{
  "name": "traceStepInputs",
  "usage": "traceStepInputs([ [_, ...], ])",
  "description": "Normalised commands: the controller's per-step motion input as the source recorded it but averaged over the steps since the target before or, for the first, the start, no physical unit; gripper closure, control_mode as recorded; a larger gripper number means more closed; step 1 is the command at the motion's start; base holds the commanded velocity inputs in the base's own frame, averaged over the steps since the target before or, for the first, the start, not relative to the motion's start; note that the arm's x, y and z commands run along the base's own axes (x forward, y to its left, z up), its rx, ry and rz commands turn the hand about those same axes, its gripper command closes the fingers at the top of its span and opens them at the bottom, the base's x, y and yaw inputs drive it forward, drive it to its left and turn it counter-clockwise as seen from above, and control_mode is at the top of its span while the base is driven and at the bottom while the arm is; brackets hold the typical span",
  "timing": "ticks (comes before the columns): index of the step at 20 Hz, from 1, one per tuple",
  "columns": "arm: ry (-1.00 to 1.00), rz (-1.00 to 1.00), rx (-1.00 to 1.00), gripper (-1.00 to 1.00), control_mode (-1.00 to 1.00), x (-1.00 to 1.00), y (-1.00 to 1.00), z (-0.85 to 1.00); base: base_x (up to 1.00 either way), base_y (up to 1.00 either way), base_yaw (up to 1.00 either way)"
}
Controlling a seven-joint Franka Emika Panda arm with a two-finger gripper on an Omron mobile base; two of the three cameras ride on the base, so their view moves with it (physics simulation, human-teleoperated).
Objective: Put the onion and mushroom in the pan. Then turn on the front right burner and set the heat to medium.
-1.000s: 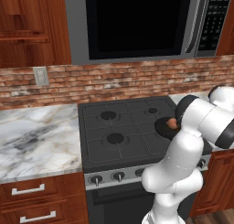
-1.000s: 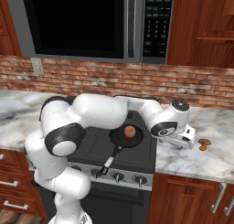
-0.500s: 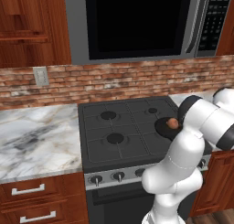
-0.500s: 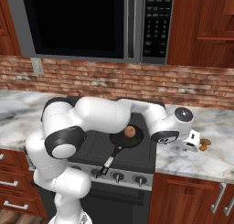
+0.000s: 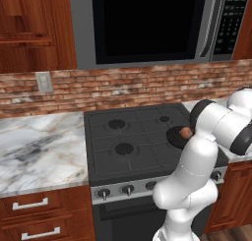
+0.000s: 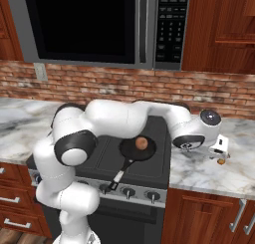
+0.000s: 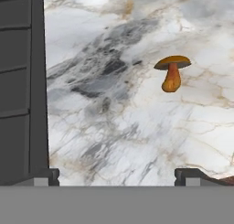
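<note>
— What's near the edges, and is there room to move?

— The stove's [image 6: 149,173] right edge meets a marble counter [image 6: 209,176]. The arm reaches out over that bare stretch of marble, with open surface all around the mushroom [image 7: 172,73].

— How many of each thing?

— One onion [image 6: 142,143], sitting inside one black pan [image 6: 130,151] on the stove's front right. One mushroom, lying on its side on the marble, well apart from the pan.

— And the gripper?

— The gripper [image 7: 116,175] has its fingers spread wide apart, holding and touching nothing. It is above the counter, just beside the stove's edge, with the mushroom ahead of it.
</note>
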Motion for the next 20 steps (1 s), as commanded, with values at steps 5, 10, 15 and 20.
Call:
traceStepInputs([
  [5,0.01,0.03,0.00,-1.00,-1.00,0.10,-0.24,0.00,0.00,0.00,0.00],
  [10,0.03,0.05,0.00,-1.00,-1.00,0.13,-0.16,-0.25,0.00,0.00,0.00],
  [15,0.05,0.06,0.00,-1.00,-1.00,0.15,-0.06,-0.17,0.00,0.00,0.00],
  [20,0.05,0.10,0.00,-1.00,-1.00,0.35,0.00,0.00,0.00,0.00,0.00],
])
